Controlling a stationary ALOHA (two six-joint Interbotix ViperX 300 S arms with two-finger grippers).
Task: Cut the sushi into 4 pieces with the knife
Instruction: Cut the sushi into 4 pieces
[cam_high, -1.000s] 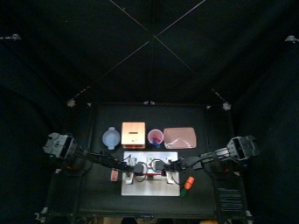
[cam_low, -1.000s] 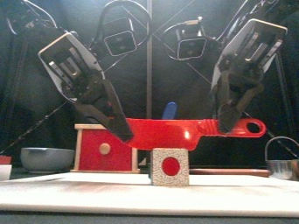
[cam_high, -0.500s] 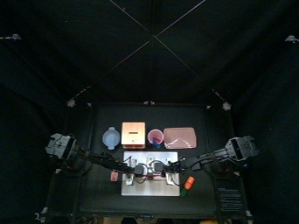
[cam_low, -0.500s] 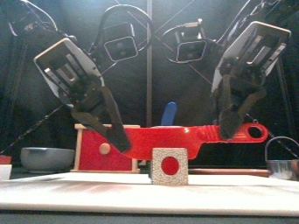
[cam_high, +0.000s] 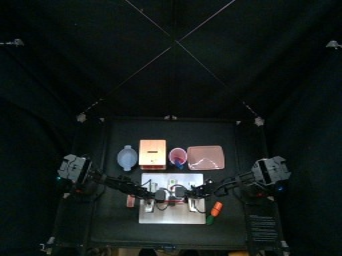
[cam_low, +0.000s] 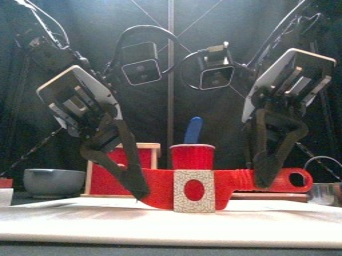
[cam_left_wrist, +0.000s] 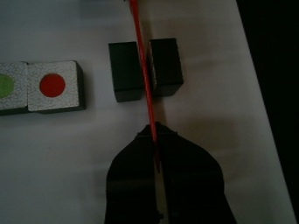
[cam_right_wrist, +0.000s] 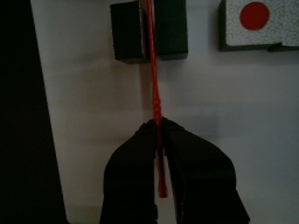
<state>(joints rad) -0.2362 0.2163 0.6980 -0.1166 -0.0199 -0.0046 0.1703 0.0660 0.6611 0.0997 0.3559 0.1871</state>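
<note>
Lowered from above the roll, the red knife (cam_low: 158, 187) is now brought down level with the sushi roll (cam_left_wrist: 146, 70). Its thin edge is down between the two halves of the dark block on the white cutting board (cam_high: 174, 215). The blade end is pinched by the left gripper (cam_low: 138, 192) and the handle end by the right gripper (cam_low: 273, 180), both jaw pairs pressed together on it. Two cut pieces (cam_left_wrist: 52, 87), one green-centred and one red-centred, are seen near the block, a gap between.

red plastic toy knife (cam_low: 262, 180): glossy, smooth.
dark green sushi block (cam_left_wrist: 126, 70): matt sides, speckled pale end faces.
white cutting board (cam_left_wrist: 70, 149): smooth, matt.
</note>
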